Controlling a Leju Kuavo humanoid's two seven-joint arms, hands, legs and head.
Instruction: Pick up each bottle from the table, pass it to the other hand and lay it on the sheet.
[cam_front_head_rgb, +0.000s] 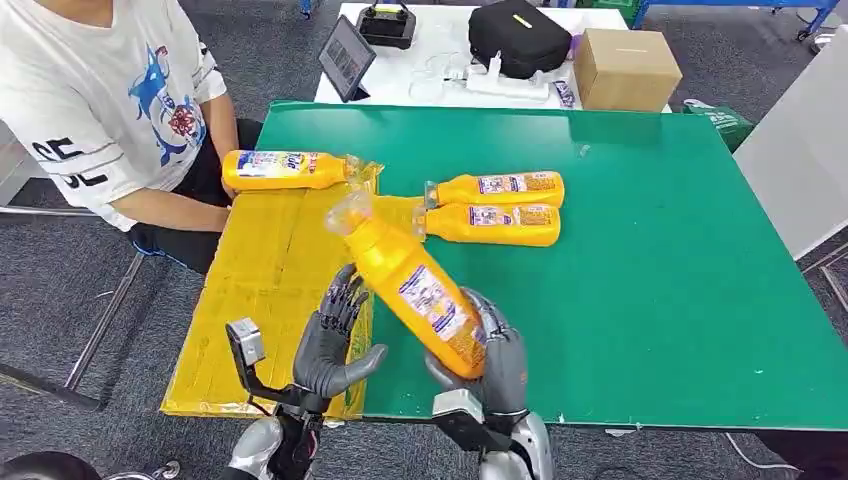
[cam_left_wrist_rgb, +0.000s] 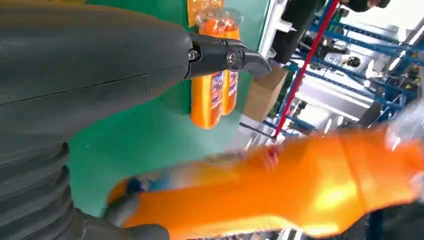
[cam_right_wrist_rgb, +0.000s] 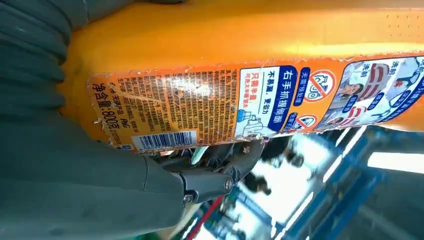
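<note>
My right hand (cam_front_head_rgb: 492, 358) grips the lower end of an orange bottle (cam_front_head_rgb: 412, 282), which tilts up and to the left above the table's front edge. Up close, the right wrist view shows the held bottle's label (cam_right_wrist_rgb: 240, 105). My left hand (cam_front_head_rgb: 335, 340) is beside the bottle with fingers spread, apart from it. The held bottle (cam_left_wrist_rgb: 280, 185) lies blurred in the left wrist view. One orange bottle (cam_front_head_rgb: 285, 169) lies on the yellow sheet (cam_front_head_rgb: 270, 290). Two more bottles (cam_front_head_rgb: 495, 189) (cam_front_head_rgb: 490, 224) lie side by side on the green table (cam_front_head_rgb: 660, 260).
A seated person (cam_front_head_rgb: 110, 100) in a white shirt is at the left, close to the sheet. Behind the green table stands a white table with a tablet (cam_front_head_rgb: 346, 56), a black bag (cam_front_head_rgb: 518, 37) and a cardboard box (cam_front_head_rgb: 625, 67).
</note>
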